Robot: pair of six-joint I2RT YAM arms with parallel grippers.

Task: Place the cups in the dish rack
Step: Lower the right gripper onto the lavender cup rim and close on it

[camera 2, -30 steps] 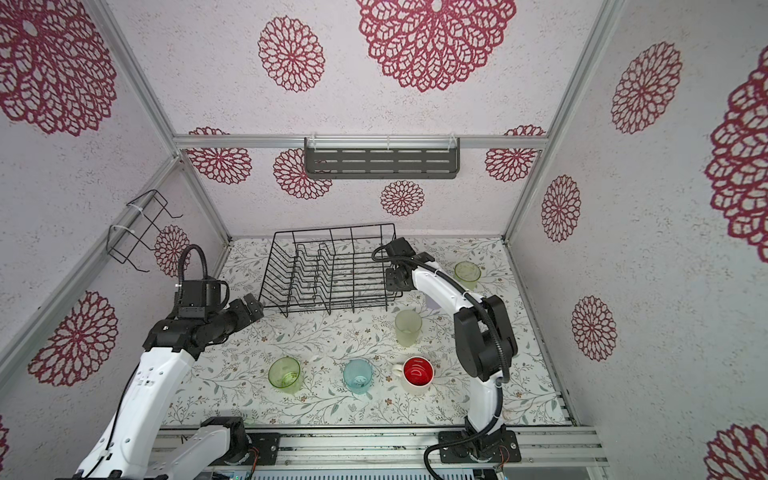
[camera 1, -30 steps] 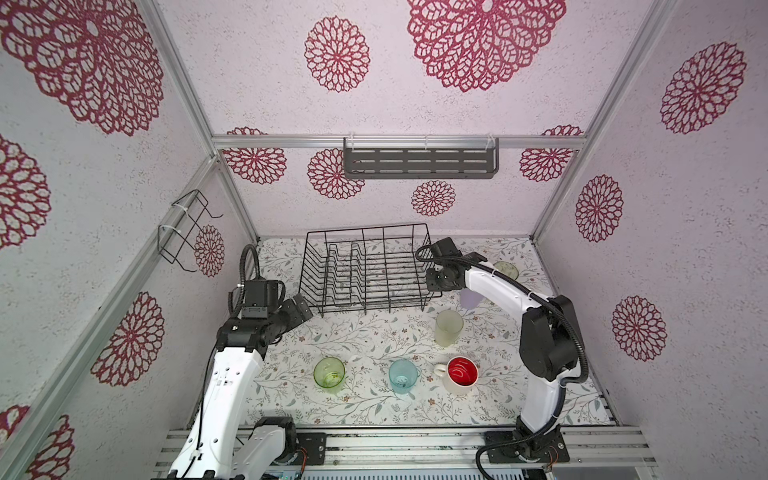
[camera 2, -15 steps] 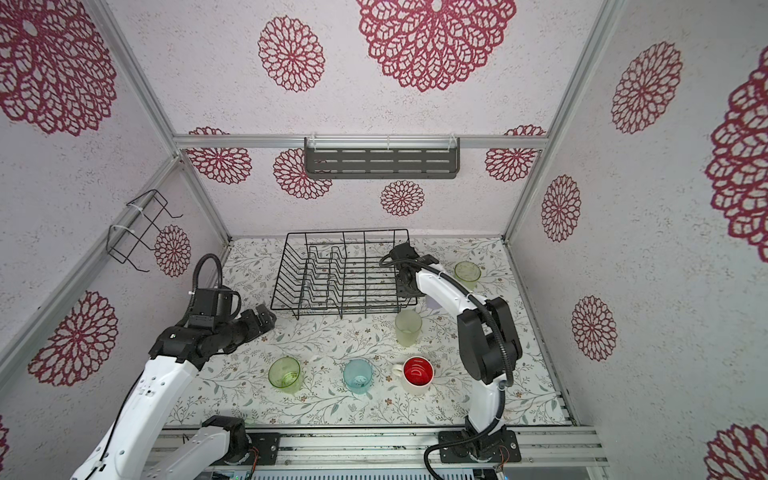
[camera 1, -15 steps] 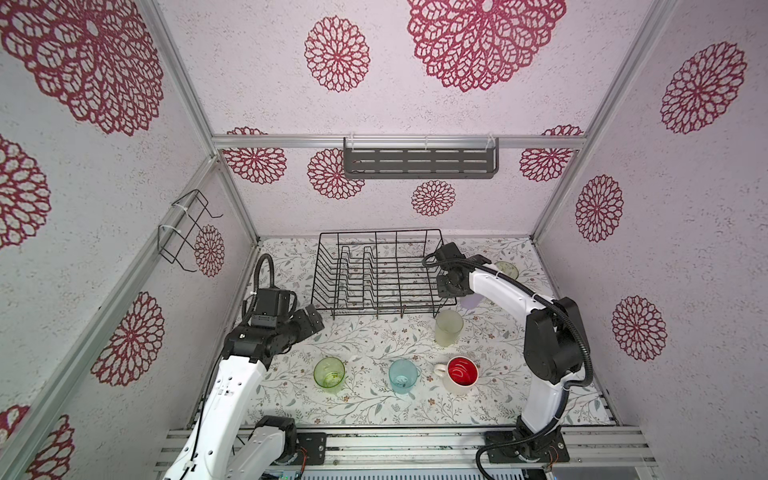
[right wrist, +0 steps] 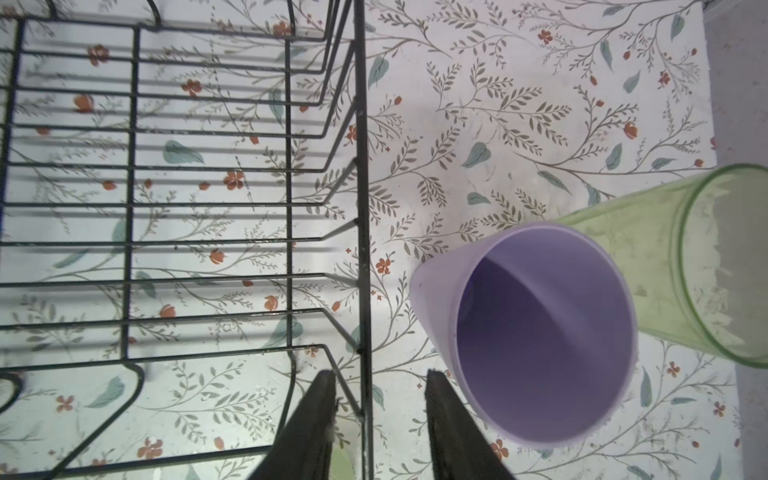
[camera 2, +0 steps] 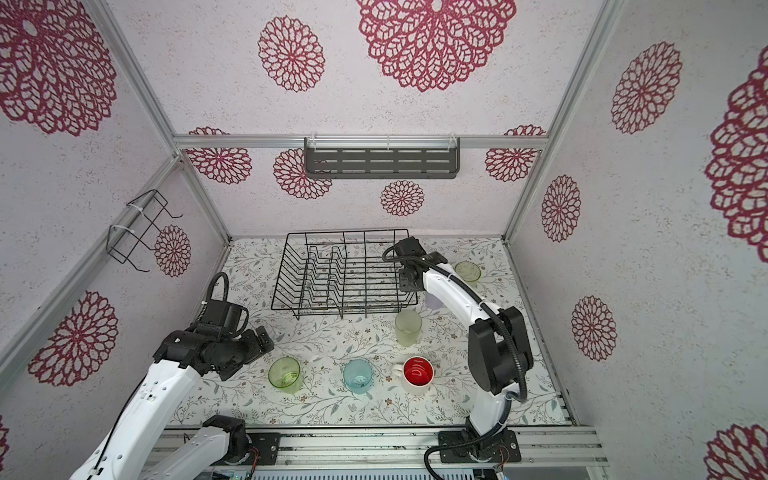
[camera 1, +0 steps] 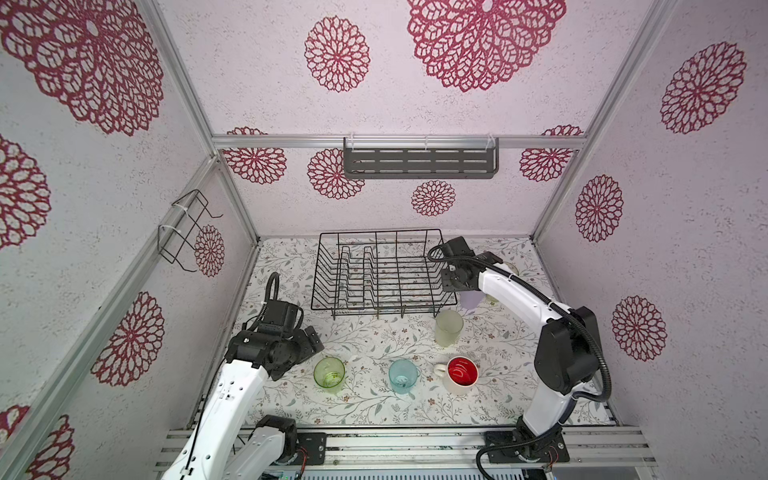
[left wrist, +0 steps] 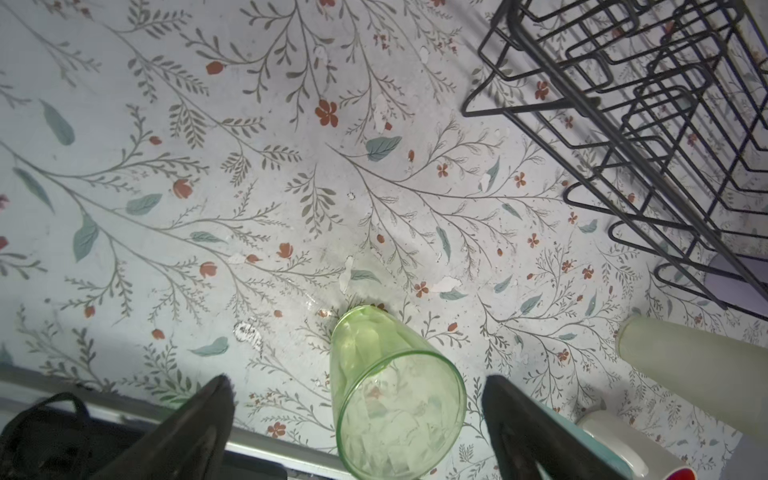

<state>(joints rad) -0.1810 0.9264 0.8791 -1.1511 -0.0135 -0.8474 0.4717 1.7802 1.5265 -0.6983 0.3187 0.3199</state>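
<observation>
- The desk (camera 1: pixel 374 409) is a floral-printed surface that carries the rack and all six cups.
- The dish rack (camera 1: pixel 376 232) is a black wire basket with upright plate dividers. It stands at the back middle of the desk, and its right side wire runs between the right fingers.
- The frosted pale-green tumbler (camera 1: pixel 449 328) stands upright just in front of the rack's right front corner.
- The cream mug with red interior (camera 1: pixel 461 374), the light-blue translucent cup (camera 1: pixel 402 374) and a clear-green glass (camera 1: pixel 329 372) stand in a row along the front, mouths up.
- The lilac tumbler (right wrist: pixel 540 332) is opaque and upright, just outside the rack's right side. A second clear-green glass (right wrist: pixel 665 270) stands close by it, toward the right wall.
- The left fingers (left wrist: pixel 195 424) are spread wide and hold nothing. In the left wrist view the front clear-green glass shows between them, touching neither.
- The right fingers (right wrist: pixel 307 424) are parted a little, astride the rack's side wire with a gap on either side, and grip nothing. The lilac tumbler is just beside them.
</observation>
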